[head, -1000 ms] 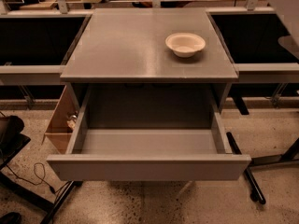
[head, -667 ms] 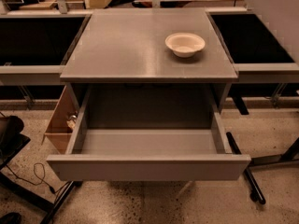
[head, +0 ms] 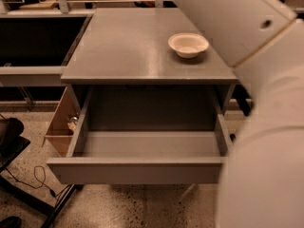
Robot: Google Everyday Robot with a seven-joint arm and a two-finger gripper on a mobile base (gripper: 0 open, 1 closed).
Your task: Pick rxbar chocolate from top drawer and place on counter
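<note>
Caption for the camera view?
Top drawer open, no rxbar visible; white bowl on counter; arm fills right side, gripper out of frame.

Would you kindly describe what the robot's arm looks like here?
The arm is smooth and off-white: a broad rounded segment below, a flatter-sided one above, split by a thin tan seam. The upper one bears a small dark round hole. No cables show. The gripper is out of view.
</note>
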